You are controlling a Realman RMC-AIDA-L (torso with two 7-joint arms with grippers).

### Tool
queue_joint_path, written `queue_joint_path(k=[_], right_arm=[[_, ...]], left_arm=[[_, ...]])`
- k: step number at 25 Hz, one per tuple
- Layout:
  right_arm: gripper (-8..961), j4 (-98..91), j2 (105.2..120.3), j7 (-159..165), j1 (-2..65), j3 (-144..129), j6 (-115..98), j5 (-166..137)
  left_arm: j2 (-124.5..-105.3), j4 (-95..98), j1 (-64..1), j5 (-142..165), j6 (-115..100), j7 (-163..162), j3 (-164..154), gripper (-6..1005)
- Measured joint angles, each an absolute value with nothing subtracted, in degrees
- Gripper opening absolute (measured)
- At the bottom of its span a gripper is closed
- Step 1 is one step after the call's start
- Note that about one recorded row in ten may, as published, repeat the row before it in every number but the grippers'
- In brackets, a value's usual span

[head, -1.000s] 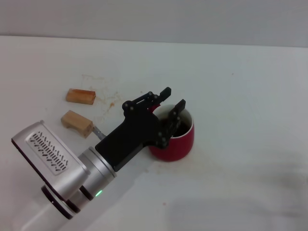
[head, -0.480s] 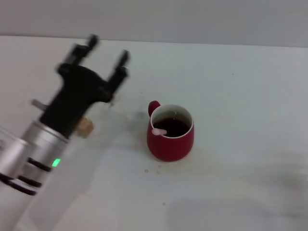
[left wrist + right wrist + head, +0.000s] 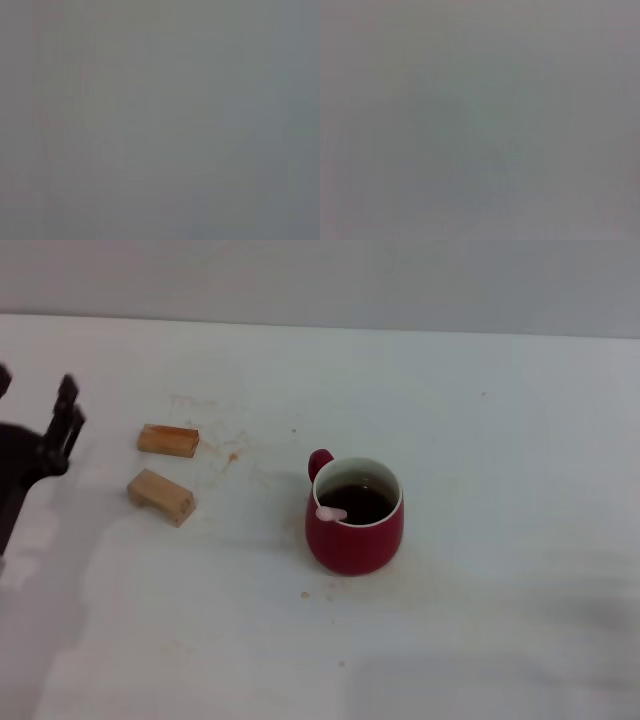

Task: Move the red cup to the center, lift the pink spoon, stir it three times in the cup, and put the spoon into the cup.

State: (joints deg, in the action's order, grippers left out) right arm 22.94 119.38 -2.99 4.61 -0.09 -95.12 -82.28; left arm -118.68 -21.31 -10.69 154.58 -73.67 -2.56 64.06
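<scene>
With the pink spoon [image 3: 331,512] already resting in the red cup [image 3: 355,516] mid-table, the final step looks done. Left gripper [image 3: 35,405] sits at the left edge, fingers spread, empty. Nothing further seems needed; right arm unseen.

Cut off by the head view's left edge: black left gripper [image 3: 35,405], only part showing. Sunk in the dark drink of the round dark-red cup [image 3: 356,536]: small pink spoon [image 3: 331,512], only its pale tip poking out. Both wrist views all blurry grey.
</scene>
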Motion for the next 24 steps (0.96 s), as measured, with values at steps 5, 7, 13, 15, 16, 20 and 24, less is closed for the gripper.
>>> queue_joint_path(k=[5,7,13,15,16,20,24], right_arm=[[0,22.8,119.36,-3.0,4.9,-0.1,-95.4,-82.3],[0,22.8,119.36,-3.0,5.0,-0.1,-95.6,-82.3],[0,22.8,119.35,-3.0,5.0,-0.1,-95.9,-82.3],[0,22.8,119.35,-3.0,5.0,-0.1,-95.9,-82.3],[0,22.8,119.35,-3.0,5.1,-0.1,-95.9,-82.3],[0,22.7,119.35,-3.0,5.1,-0.1,-96.6,-82.3],[0,22.7,119.35,-3.0,5.0,-0.1,-97.5,-82.3]], left_arm=[[-118.74,-15.9,-11.7,152.6,-73.0,-9.2,64.1,693],[-118.74,-15.7,-11.5,152.5,-72.7,-9.2,64.2,694],[-118.74,-15.1,-11.5,152.5,-71.2,-9.0,64.1,694],[-118.74,-14.9,-11.6,152.5,-71.1,-9.0,64.0,694],[-118.74,-14.8,-11.6,152.5,-71.0,-9.0,64.0,694],[-118.74,-14.7,-11.6,152.6,-71.0,-9.0,64.0,694],[-118.74,-14.7,-11.5,152.6,-70.9,-8.9,63.9,694]])
